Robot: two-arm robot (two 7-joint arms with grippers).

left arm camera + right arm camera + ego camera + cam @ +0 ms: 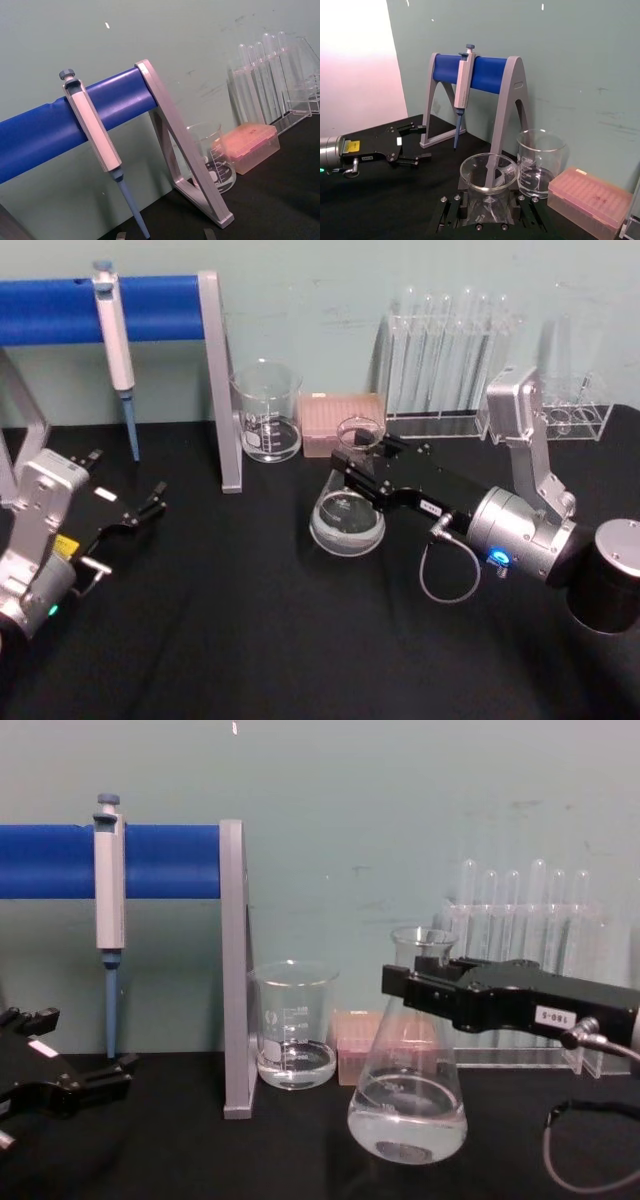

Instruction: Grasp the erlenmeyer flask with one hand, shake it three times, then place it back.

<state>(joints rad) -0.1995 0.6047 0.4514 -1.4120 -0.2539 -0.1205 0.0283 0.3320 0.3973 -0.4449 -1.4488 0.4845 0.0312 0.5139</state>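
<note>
A black-covered table (pixel 250 640) stands against a pale green wall. At the near left, the left gripper (pixel 127 478) rests low over the cloth, its two fingers spread wide apart and holding nothing. Behind it, a grey stand (pixel 222 390) carries a thick blue bar (pixel 50 308), and a white and blue pipette (pixel 113 335) hangs from the bar with its tip pointing down. Just right of the stand's leg, at the far side, is a straight-walled glass beaker (pixel 268 415) with a little clear liquid. A low pink box (pixel 335 420) sits close beside it. In front of these two, near the middle of the table, is the flask (pixel 347 520), upright, with clear liquid in its wide base. Its base appears lifted clear of the cloth. The right gripper (pixel 358 462) reaches in from the right, and its fingers are closed around the flask's narrow neck, just under the rim. A grey cable (pixel 445 575) loops down from the arm behind it. The beaker and pink box crowd the space behind the flask, and the stand leg lies to its left. At the far right, a clear rack of test tubes (pixel 450 350) stands by the wall.
</note>
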